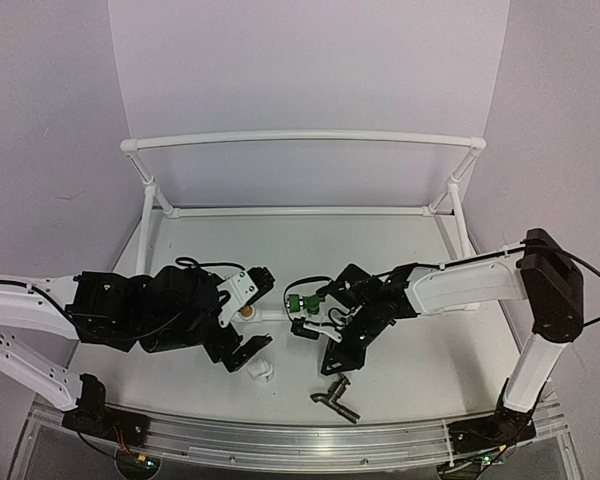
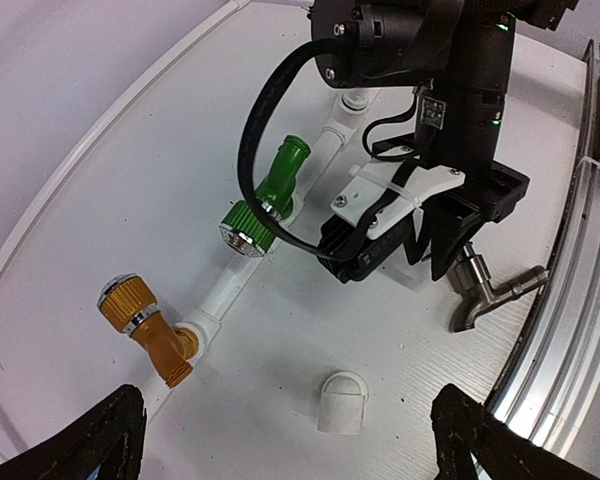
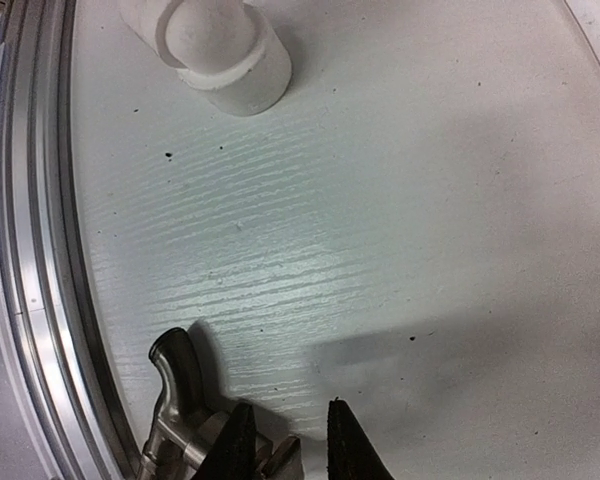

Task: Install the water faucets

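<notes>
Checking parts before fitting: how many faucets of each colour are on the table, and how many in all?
Gold faucet with round knob: 1
Green faucet on the white pipe: 1
Dark grey metal faucet with bent lever: 1
Total: 3

Bright, even overhead light, with soft shadows and mild sheen on the table [image 3: 280,260].
</notes>
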